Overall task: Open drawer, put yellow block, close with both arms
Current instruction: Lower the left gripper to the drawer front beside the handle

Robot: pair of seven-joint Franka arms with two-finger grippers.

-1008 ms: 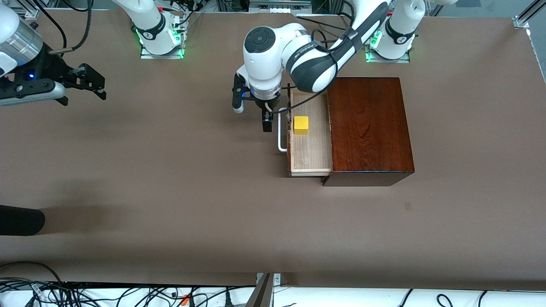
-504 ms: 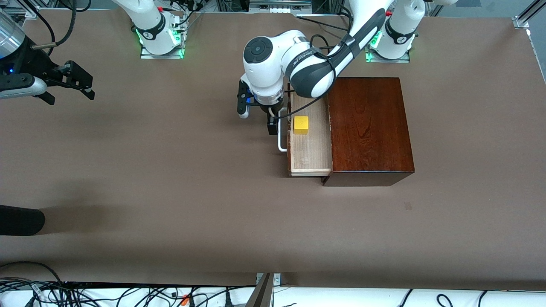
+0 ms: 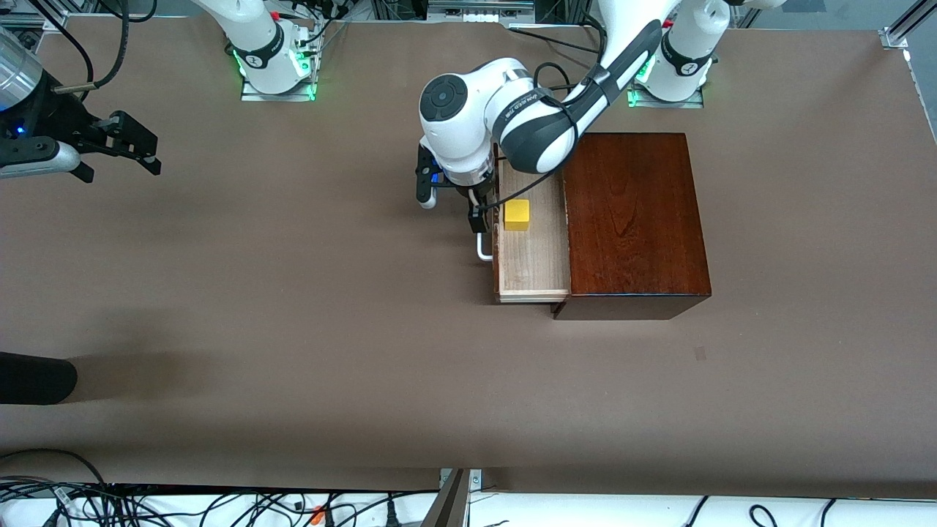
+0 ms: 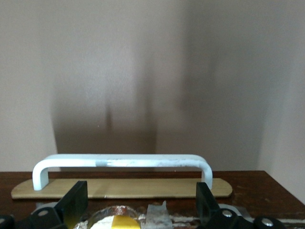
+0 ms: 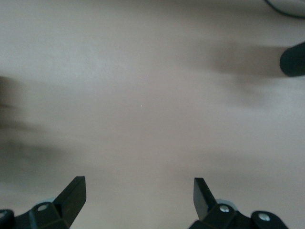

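Drawer (image 3: 534, 256) standing pulled out of box (image 3: 633, 219), toward right arm's end. Block (image 3: 517, 214) sitting in drawer, near handle (image 3: 483, 245). Left gripper (image 3: 479, 219) hanging at handle. Right gripper (image 3: 139, 150) waiting over table (image 3: 293, 329), well apart from box.

Left tool (image 3: 479, 217) crowds the white handle (image 3: 483, 245) — bare table (image 3: 293, 293) before the drawer (image 3: 533, 256) lies open.

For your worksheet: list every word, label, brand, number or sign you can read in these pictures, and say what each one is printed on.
None can be read.
Left arm: dark lettering on its white link, too small to read.
Wooden box, drawer, yellow block: no text.
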